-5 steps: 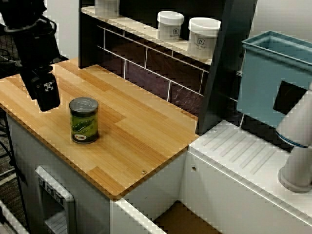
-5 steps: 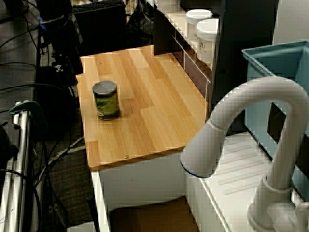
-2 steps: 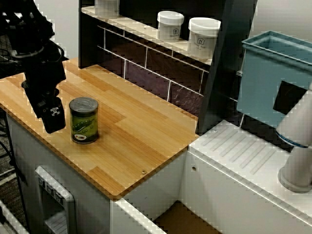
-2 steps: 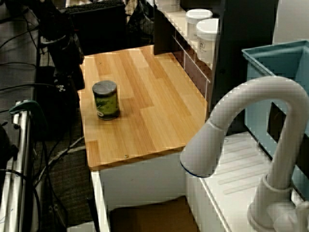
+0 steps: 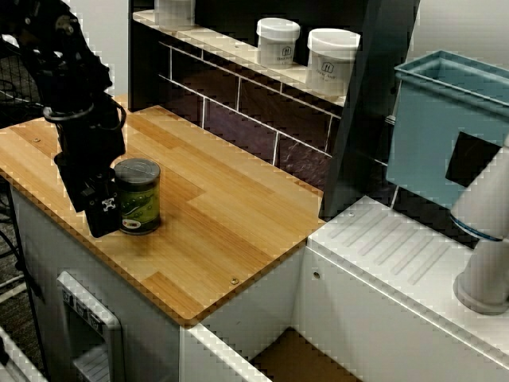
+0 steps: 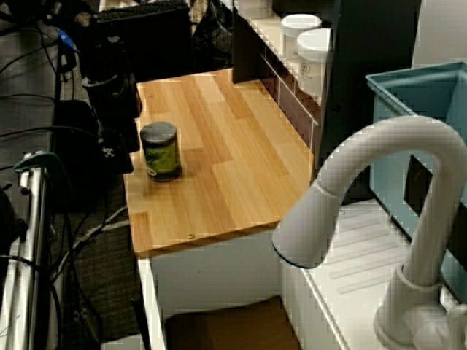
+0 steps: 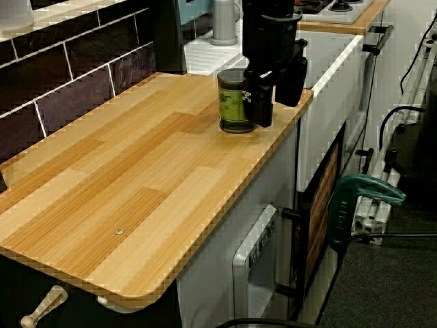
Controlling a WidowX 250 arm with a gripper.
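The black gripper (image 7: pixel 278 113) hangs low at the outer edge of the wooden counter (image 7: pixel 136 178). Its two blocky fingers (image 7: pixel 262 102) stand apart with a clear gap. The can (image 7: pixel 234 102) is a short cylinder with a glossy green label and a dull grey metal lid. It stands upright on the pale striped planks. In the view along the counter it is at 9 o'clock from the gripper, just beside the nearer finger; whether they touch, I cannot tell. In the view facing the shelf, round white tubs (image 5: pixel 332 60) stand at 1 o'clock from the can, well apart.
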